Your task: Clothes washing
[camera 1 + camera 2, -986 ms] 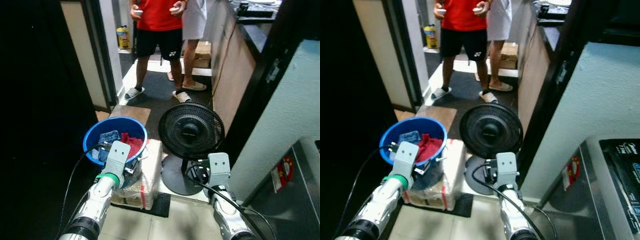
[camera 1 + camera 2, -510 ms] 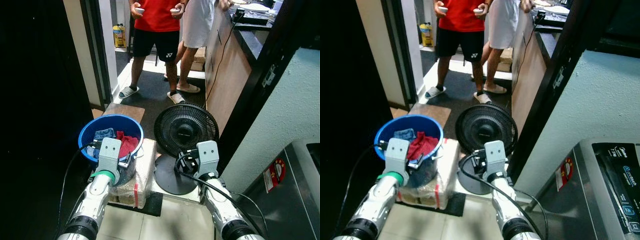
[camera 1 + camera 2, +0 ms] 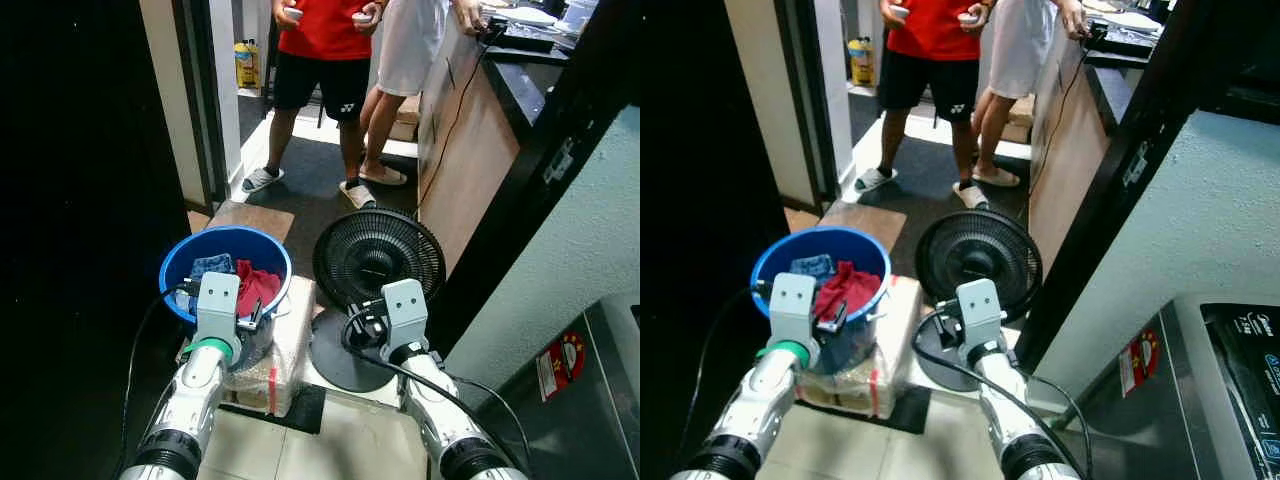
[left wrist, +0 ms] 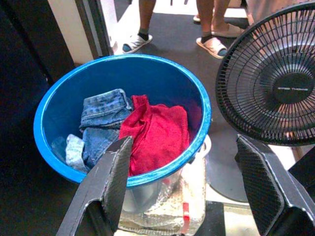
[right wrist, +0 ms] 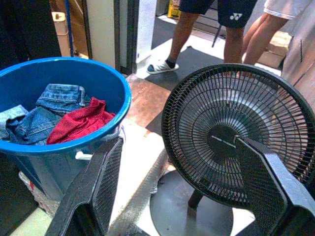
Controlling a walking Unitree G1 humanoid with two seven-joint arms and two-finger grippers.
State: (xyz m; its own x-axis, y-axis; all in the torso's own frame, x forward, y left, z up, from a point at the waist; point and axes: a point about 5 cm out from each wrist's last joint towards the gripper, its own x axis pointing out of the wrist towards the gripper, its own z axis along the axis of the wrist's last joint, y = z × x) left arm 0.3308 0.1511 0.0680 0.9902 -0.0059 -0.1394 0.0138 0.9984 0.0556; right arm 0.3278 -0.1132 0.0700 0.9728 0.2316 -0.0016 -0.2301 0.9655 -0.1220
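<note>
A blue plastic basin [image 3: 178, 268] stands on a plastic-wrapped box [image 3: 283, 352] on the floor. In it lie folded blue jeans [image 4: 101, 123] and a crumpled red cloth [image 4: 158, 132]. My left gripper [image 4: 183, 141] hovers at the basin's near rim, open, with its fingers wide apart and nothing between them. My right gripper [image 5: 179, 144] is held in front of the black floor fan [image 3: 378, 262], also open and holding nothing. The grey top of a washing machine [image 3: 1230, 390] shows at the lower right.
Two people [image 3: 325, 55] stand a few steps ahead on a dark mat. A wooden counter [image 3: 470, 150] runs along the right, with a pale wall beside the washing machine. A dark doorway takes up the left side. Light floor tiles lie just before me.
The head view has shifted a little. My right gripper has moved left, closer in front of the fan. The left gripper stays at the basin's rim.
</note>
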